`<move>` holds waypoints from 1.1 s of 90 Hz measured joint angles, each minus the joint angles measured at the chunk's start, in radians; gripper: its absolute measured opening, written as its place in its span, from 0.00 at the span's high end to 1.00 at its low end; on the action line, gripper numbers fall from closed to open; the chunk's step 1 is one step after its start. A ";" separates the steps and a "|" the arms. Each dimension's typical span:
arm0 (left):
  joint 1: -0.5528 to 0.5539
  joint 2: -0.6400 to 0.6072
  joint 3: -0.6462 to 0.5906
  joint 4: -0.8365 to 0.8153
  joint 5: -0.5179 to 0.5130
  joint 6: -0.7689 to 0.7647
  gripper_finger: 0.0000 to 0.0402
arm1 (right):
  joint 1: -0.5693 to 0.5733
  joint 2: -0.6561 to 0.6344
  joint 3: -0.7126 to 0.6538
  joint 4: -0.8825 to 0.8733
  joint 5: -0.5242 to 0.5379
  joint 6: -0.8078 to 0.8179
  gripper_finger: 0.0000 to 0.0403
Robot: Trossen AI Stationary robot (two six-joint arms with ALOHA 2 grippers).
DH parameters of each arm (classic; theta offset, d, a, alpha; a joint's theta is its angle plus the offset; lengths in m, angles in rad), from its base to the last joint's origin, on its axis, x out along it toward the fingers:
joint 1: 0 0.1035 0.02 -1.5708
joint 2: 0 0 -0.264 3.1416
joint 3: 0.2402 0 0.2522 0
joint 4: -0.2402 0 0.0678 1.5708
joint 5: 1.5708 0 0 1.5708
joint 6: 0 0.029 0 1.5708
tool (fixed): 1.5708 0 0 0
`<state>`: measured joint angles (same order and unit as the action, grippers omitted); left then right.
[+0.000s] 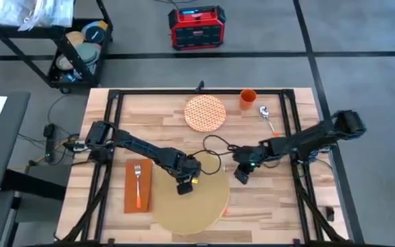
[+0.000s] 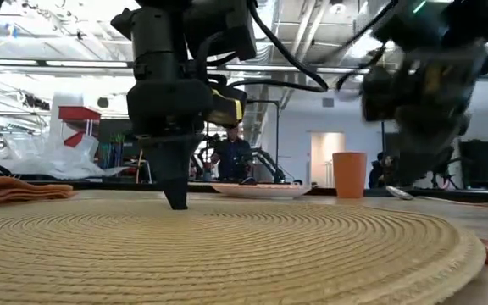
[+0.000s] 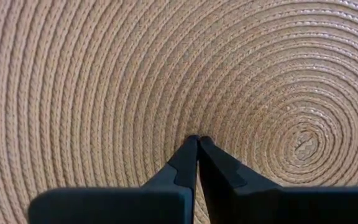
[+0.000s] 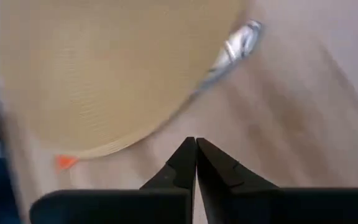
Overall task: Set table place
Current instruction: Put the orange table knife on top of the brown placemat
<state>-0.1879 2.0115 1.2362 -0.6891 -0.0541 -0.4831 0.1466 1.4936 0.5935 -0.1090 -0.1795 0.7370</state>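
The round tan woven placemat [image 1: 190, 199] lies flat on the wooden table [image 1: 273, 199] at its near middle. My left gripper [image 1: 184, 185] stands shut on the mat, a little off its centre [image 3: 303, 143]. My right gripper [image 1: 242, 175] is shut and hangs above bare wood just off the mat's right edge [image 4: 135, 140], touching nothing. At that edge show a silvery piece [image 4: 238, 43] and a small orange piece [image 4: 66, 162]; I cannot tell what they are. My left gripper sets its shut fingertips [image 2: 176, 202] on the placemat's top face [image 3: 197, 127], left of the weave's centre. The fingers come from above and point down. The mat lies flat on the table under them.
A rust-orange napkin [image 1: 137, 186] with a fork [image 1: 138, 180] on it lies left of the mat. At the far side stand a patterned plate [image 1: 205, 112], an orange cup [image 1: 248, 99] and a spoon [image 1: 268, 118]. A black cable [image 1: 214, 142] loops between plate and mat.
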 joint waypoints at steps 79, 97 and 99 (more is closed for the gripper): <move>0.002 0.002 -0.002 0.051 -0.017 0.038 1.00 | -0.064 0.198 0.337 -0.143 -0.121 -0.347 1.00; 0.002 0.002 -0.002 0.062 -0.016 0.057 1.00 | -0.025 0.225 0.333 -0.089 -0.190 -0.367 1.00; 0.002 0.002 -0.002 0.062 -0.017 0.057 1.00 | -0.027 0.232 0.333 -0.083 -0.201 -0.373 1.00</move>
<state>-0.1856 2.0136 1.2343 -0.6272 -0.0715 -0.4259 0.1199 1.7253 0.9267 -0.1921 -0.3804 0.3640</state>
